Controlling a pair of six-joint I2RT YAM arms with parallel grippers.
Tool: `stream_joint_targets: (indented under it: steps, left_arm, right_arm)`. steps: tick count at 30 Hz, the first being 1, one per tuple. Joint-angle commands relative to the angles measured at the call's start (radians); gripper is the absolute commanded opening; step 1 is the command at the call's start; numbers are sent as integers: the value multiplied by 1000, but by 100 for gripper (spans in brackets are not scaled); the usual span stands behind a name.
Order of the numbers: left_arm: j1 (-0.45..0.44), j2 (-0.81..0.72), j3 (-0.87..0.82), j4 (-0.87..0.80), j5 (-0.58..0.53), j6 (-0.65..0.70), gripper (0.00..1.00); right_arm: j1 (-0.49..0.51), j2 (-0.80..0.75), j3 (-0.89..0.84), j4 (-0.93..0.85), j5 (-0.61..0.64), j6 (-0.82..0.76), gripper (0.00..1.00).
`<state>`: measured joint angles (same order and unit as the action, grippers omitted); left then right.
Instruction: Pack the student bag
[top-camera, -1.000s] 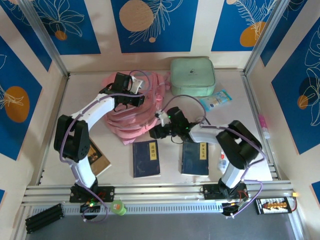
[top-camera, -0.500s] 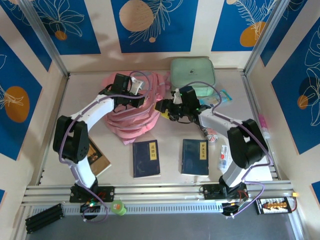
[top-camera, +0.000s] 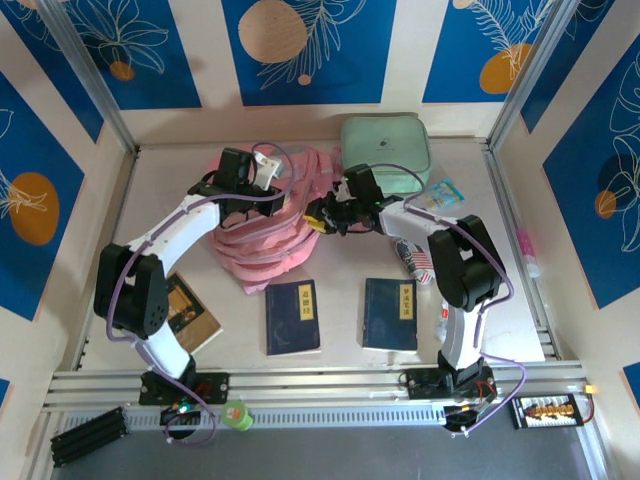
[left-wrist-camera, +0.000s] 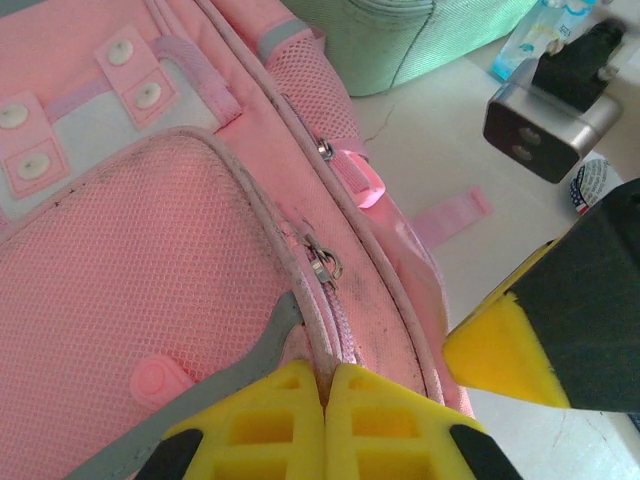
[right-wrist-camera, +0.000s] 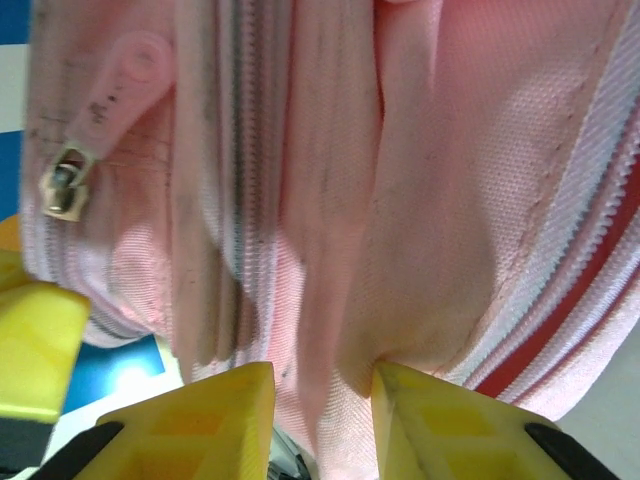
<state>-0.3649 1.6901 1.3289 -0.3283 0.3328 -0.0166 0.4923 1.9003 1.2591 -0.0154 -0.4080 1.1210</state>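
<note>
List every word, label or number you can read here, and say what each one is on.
No text is clear enough to quote.
Left blue book: yellow cover strip of characters, too small to read.
Right blue book: the same kind of strip, too small to read.
Blue packet: print blurred.
Mint-green case: small mark, unreadable.

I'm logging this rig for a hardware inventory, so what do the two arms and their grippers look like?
Both the left arm and right arm have white links, black joints and looping purple cables. The left gripper and right gripper have black bodies with blocky yellow fingers.
</note>
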Motion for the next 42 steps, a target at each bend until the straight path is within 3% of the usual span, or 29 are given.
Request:
stream_joint_targets:
  steps: [1,8,13,16,18,21,23,29,33,42]
  left_arm:
    - [1,-28,7,71,51,12,0]
    - [1,-12,28,68,54,10,0]
    - [1,-17,38,52,22,9,0]
    - [1,-65,34,20,-104,-54,28]
    - [1,-125,15,-20,-208,-92,42]
    - [1,-225,-22,-120,-366,-193,55]
    - [-2,-284,-51,-194,-415,-262,59]
    - [-91,-431,-180,-309,-481,-484,61]
    - [-168,-471,-265,-286,-499,-616,55]
    - [-275,-327,-249,-211,-558,-746,38]
  right_arm:
    - [24,16,10,-48,-7,12,31]
    - [54,30,14,-64,-10,-4,28]
    - [60,49,60,-61,-20,-10,6]
    - [58,49,92,-40,-16,-24,0]
    - [59,52,121,-29,-12,-36,0]
    - [60,70,179,-20,-12,-51,0]
    - [62,85,211,-14,-20,-55,0]
    - [71,111,279,38,-60,-80,0]
    - [72,103,280,129,-116,-91,0]
    - [80,77,287,122,-154,-126,0]
